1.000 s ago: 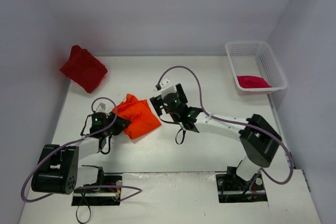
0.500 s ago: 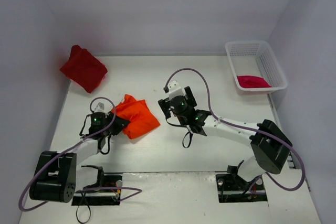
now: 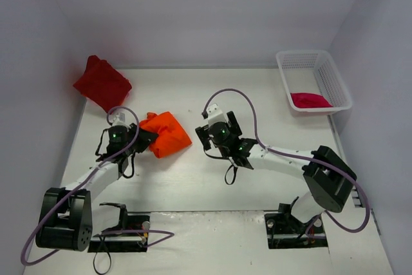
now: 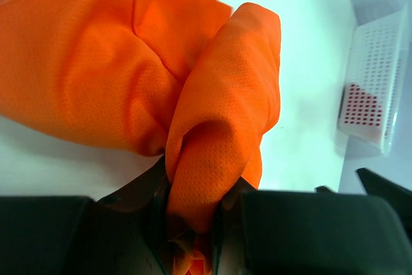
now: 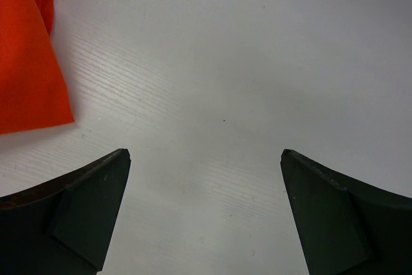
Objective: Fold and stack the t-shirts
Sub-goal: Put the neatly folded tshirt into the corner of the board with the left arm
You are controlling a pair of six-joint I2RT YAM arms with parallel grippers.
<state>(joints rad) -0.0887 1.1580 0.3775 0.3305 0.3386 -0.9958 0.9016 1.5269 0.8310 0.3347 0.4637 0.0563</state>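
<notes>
The orange t-shirt [image 3: 168, 133] lies bunched on the table left of centre. My left gripper [image 3: 145, 138] is shut on a fold at its left edge; in the left wrist view the orange cloth [image 4: 212, 114] bulges out from between the jaws. My right gripper [image 3: 205, 138] is open and empty, just right of the orange shirt; its wrist view shows bare table between the fingers and an orange edge [image 5: 29, 62] at the left. The dark red t-shirt [image 3: 102, 84] lies folded at the far left. The crimson-pink t-shirt [image 3: 309, 100] lies in the basket.
The white mesh basket [image 3: 333, 82] stands at the far right corner; it also shows in the left wrist view [image 4: 373, 82]. Purple cables loop over both arms. White walls close in the table on three sides.
My left gripper has pulled the orange shirt up and slightly toward the far side, bunching it up. My right gripper has stayed open and moved slightly to the right.
</notes>
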